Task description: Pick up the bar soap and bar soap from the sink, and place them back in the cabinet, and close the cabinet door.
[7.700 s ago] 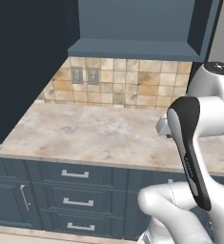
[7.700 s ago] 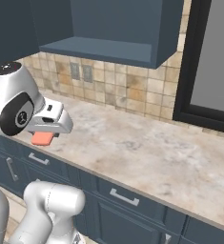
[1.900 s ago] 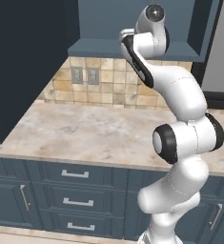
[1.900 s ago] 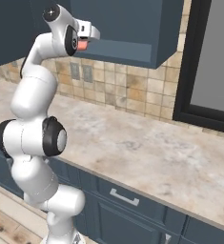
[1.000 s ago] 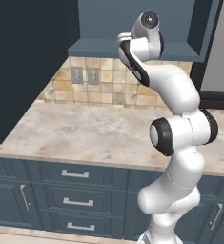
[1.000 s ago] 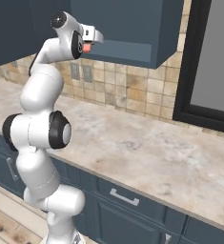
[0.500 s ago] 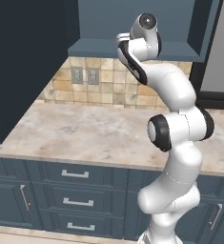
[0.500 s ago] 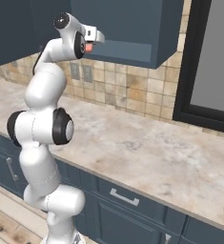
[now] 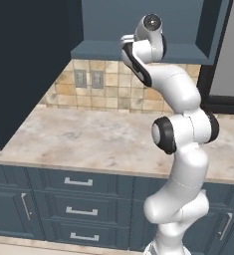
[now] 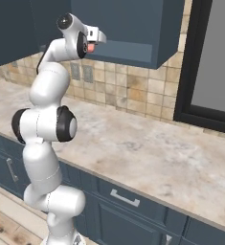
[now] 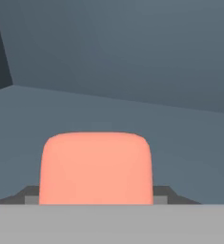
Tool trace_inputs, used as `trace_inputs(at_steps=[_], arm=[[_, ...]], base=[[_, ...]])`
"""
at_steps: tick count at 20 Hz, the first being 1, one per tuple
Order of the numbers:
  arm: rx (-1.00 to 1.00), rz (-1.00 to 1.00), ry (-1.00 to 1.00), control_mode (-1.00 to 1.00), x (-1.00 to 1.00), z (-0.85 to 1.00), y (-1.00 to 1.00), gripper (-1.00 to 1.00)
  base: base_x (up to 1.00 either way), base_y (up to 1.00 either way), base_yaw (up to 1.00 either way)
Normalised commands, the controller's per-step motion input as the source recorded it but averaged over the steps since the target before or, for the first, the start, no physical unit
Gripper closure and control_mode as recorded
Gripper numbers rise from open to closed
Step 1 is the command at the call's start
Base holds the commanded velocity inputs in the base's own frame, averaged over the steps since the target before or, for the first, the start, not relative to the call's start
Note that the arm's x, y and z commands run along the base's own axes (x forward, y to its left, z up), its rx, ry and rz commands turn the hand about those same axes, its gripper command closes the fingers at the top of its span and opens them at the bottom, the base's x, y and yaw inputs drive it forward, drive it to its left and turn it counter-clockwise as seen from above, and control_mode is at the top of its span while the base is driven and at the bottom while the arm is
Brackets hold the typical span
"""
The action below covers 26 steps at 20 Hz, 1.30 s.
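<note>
Item: cabinet (image 9: 138, 50), upper wall unit, dark blue-grey. Interior open to view from the left base view: a flat shelf floor and a plain back wall. Door (image 9: 29, 64) stands swung out at the left, a large dark panel reaching down toward the counter (image 9: 88, 139). From the right base view the cabinet (image 10: 133, 28) shows its shelf floor and side panel.

Item: gripper (image 10: 91, 47), on the raised white arm, level with the cabinet's shelf edge and pointing into the opening. Jaws closed on a soap (image 10: 91, 47); the hand view shows the two dark finger tips (image 11: 30, 194) flanking the bar on either side, touching it.

Item: soap (image 11: 95, 167), salmon-pink, rounded corners, held flat between the tips. In the hand view it sits in front of the cabinet's grey-blue floor and back wall. Whether it rests on the shelf or is held just above it cannot be told. In the right base view only a small pink patch shows below the hand, at the cabinet's front edge.

Contents of cabinet: no other article visible on the shelf portion in sight; much of the interior is hidden by the arm.

Item: counter, beige marbled stone, below the cabinet. Tiled backsplash (image 9: 113, 92) with an outlet plate (image 9: 87, 78) behind it. Blue drawers (image 9: 78, 196) with short silver handles beneath.
</note>
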Motion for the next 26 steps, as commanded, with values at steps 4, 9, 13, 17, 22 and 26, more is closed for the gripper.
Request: trace_inputs(at_steps=[4, 9, 13, 17, 22, 26], arm=[[0.0, 0.0, 0.0, -1.0, 0.17, -0.11, 0.0, 1.0], [0.0, 0.0, 0.0, -1.0, 0.17, -0.14, 0.0, 1.0], [0.0, 0.0, 0.0, -1.0, 0.19, -0.08, 0.0, 1.0], [0.0, 0.0, 0.0, -1.0, 0.24, -0.01, 0.0, 1.0], [0.0, 0.0, 0.0, -1.0, 0.22, -0.01, 0.0, 1.0], [0.0, 0.0, 0.0, -1.0, 0.03, 0.0, 0.0, -1.0]], base=[[0.0, 0.0, 0.0], [0.0, 0.0, 0.0], [0.0, 0.0, 0.0], [0.0, 0.0, 0.0], [0.0, 0.0, 0.0], [0.0, 0.0, 0.0]])
